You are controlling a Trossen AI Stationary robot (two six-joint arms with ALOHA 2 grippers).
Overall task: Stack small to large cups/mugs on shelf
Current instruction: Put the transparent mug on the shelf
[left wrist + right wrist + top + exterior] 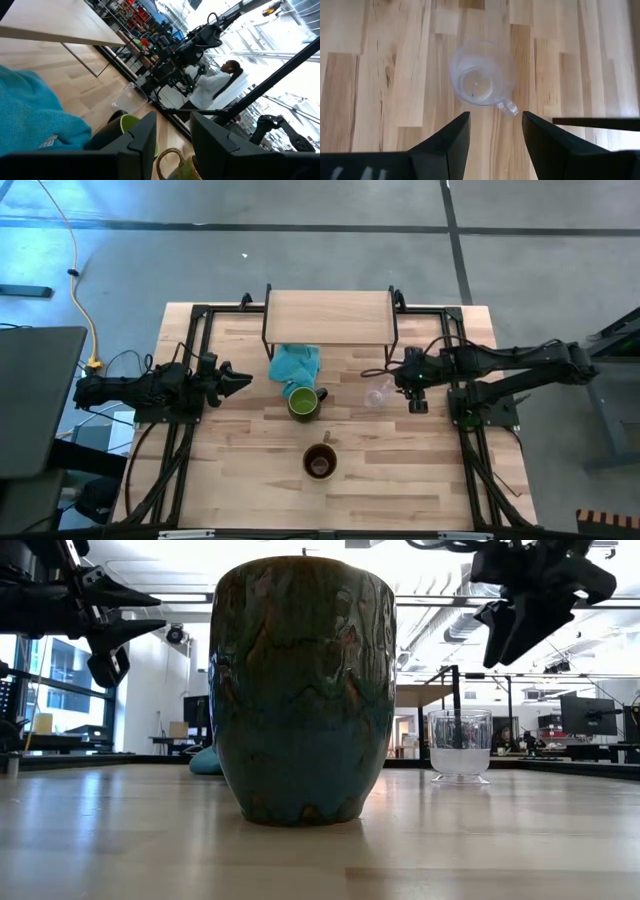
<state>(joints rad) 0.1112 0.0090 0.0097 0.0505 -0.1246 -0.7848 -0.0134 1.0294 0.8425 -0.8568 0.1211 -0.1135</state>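
Note:
A small clear glass cup stands upright on its base on the table, right of centre. My right gripper hangs open above it, slanting down, its fingers clear of the glass. The green-lined dark mug stands mid-table beside a teal cloth. The brown mug stands nearer the front edge and fills the low view. The shelf is at the far edge, its board bare. My left gripper waits open at the left, pointing level toward the mugs.
The teal cloth lies partly under the shelf's left front leg area. Black frame rails run along both table sides. A person in white stands beyond the table. Bare wood lies between the glass cup and the shelf.

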